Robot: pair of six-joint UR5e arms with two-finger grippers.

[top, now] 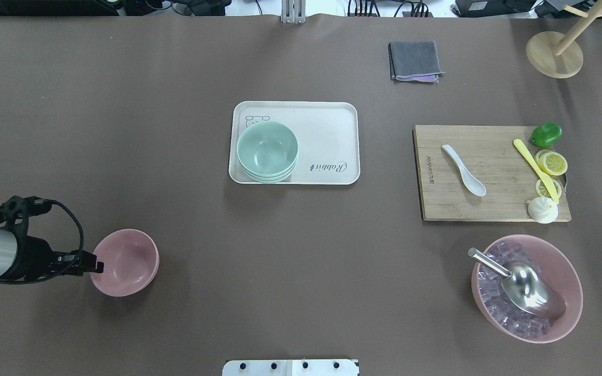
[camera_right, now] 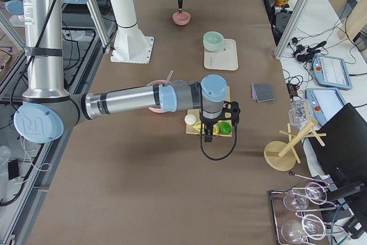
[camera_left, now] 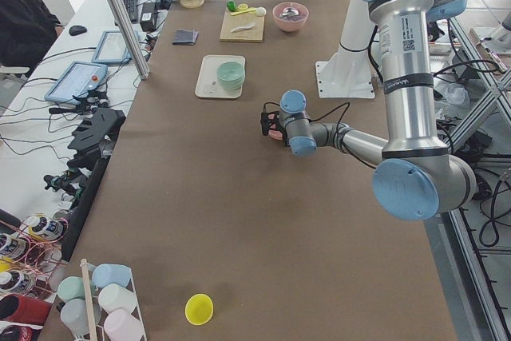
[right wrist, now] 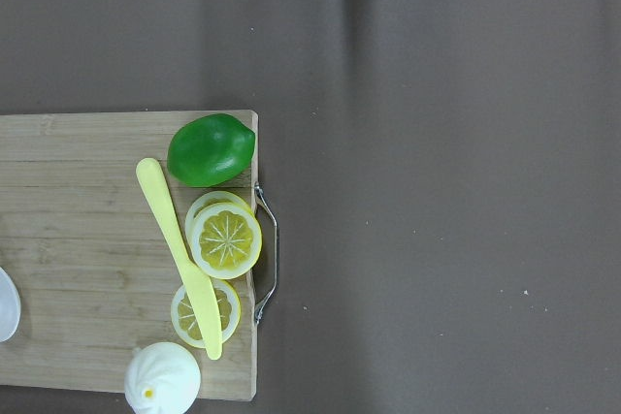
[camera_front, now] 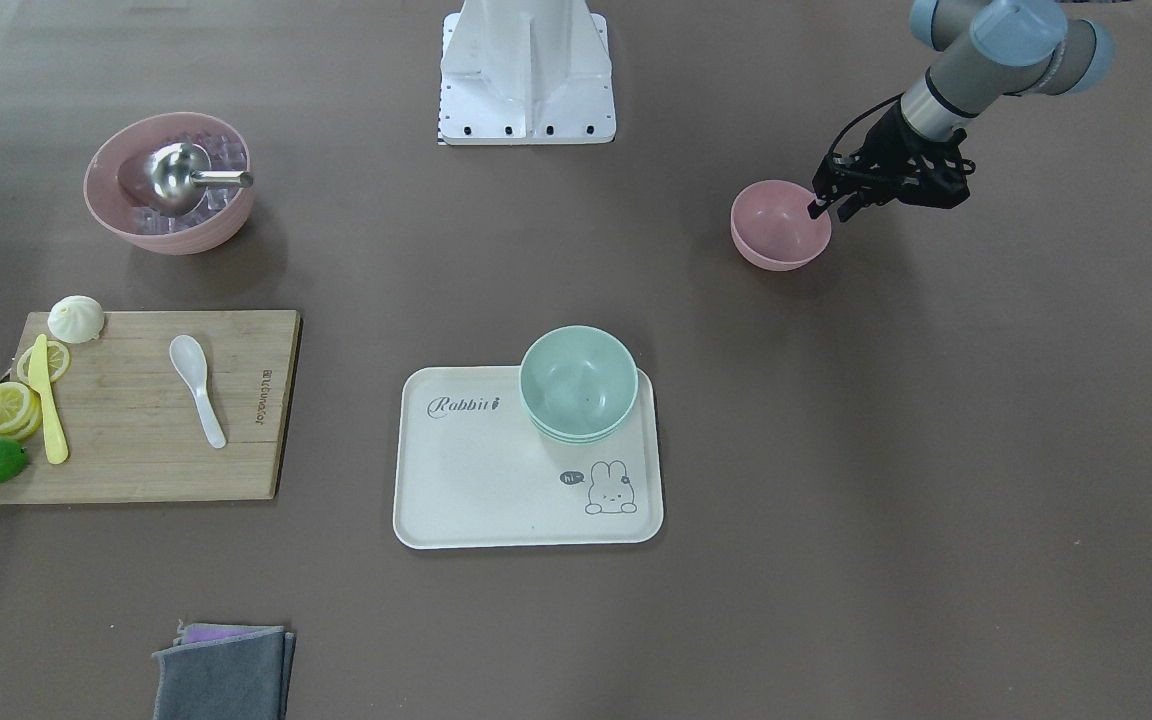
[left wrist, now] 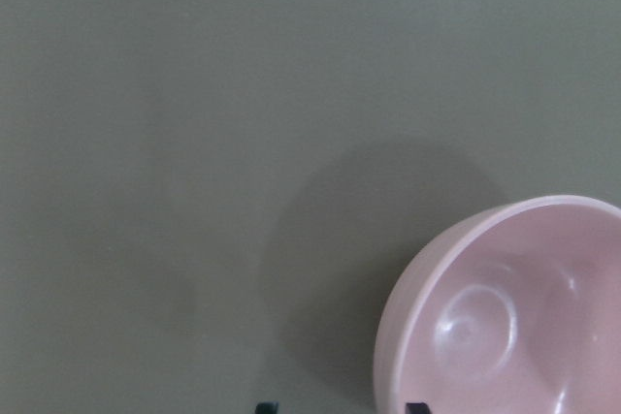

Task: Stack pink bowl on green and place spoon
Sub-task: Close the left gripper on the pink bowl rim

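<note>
A small pink bowl [camera_front: 779, 225] stands on the table at my left side, also in the overhead view [top: 126, 261]. My left gripper [camera_front: 826, 205] is open at the bowl's near rim; in the left wrist view its two fingertips [left wrist: 415, 406] stand on either side of the rim [left wrist: 388, 336]. Stacked green bowls [camera_front: 577, 382] sit on a corner of the white tray [camera_front: 476, 480]. A white spoon [camera_front: 198, 385] lies on the cutting board [camera_front: 136, 450]. My right gripper [camera_right: 207, 136] hangs above the board's lime end; it is open.
A large pink bowl [top: 528, 287] holds ice cubes and a metal scoop. A lime [right wrist: 212, 149], lemon slices [right wrist: 225, 238], a yellow knife [right wrist: 179, 249] and a bun [right wrist: 162, 385] lie on the board. A grey cloth [top: 416, 61] and a wooden stand [top: 554, 52] are at the far edge.
</note>
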